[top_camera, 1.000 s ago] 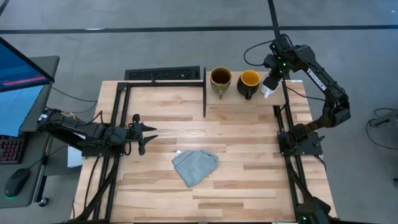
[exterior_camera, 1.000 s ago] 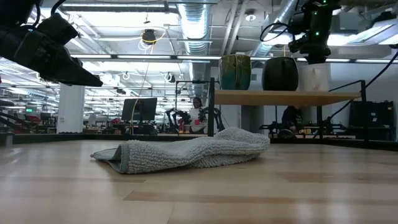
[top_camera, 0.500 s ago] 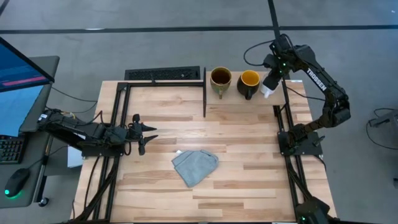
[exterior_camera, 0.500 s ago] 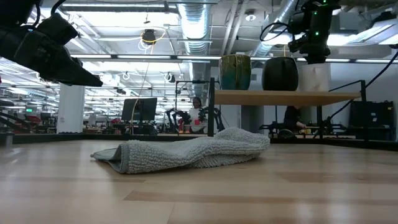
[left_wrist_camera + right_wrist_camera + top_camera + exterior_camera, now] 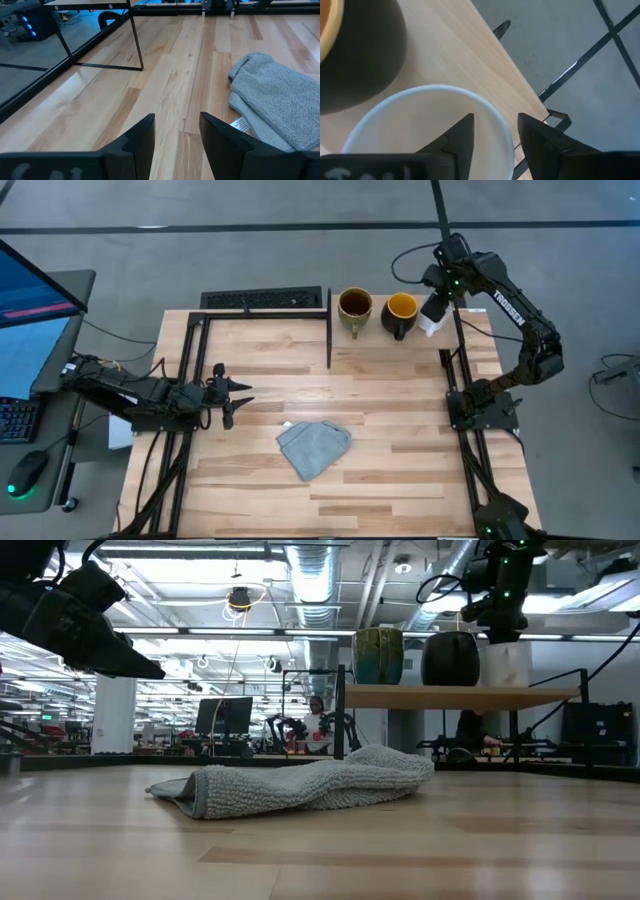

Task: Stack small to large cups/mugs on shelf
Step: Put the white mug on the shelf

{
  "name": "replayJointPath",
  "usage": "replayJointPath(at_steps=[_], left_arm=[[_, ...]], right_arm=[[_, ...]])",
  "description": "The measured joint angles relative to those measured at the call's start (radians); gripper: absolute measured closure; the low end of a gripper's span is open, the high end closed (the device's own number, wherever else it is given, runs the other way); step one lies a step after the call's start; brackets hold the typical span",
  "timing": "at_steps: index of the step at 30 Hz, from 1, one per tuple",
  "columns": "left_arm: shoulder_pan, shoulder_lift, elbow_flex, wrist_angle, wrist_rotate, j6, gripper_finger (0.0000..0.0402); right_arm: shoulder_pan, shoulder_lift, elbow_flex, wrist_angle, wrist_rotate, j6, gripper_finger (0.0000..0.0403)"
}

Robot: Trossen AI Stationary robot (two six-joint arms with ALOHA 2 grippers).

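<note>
Three mugs stand in a row on the raised shelf (image 5: 440, 696): an olive-tan mug (image 5: 355, 307), a dark mug with a yellow-orange inside (image 5: 400, 312), and a smaller white mug (image 5: 430, 323) at the right end. Each rests on its base. My right gripper (image 5: 495, 135) is open just above the white mug (image 5: 420, 125), one finger over its inside and one outside its rim. Whether either finger touches the rim, I cannot tell. My left gripper (image 5: 228, 395) is open and empty above the table's left side.
A grey-blue cloth (image 5: 313, 446) lies crumpled on the table's middle, toward the near edge. A black upright (image 5: 329, 330) stands at the shelf's left end. Black frame rails run along the table's left and right sides.
My right gripper has opened wider over the white mug, which stays standing on the shelf.
</note>
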Motion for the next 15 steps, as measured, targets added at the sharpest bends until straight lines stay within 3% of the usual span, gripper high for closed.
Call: replayJointPath(at_steps=[15], left_arm=[[0.0,0.0,0.0,0.0,0.0,0.0,0.0255]], right_arm=[[0.0,0.0,0.0,0.017,-0.092,0.001,0.0192]])
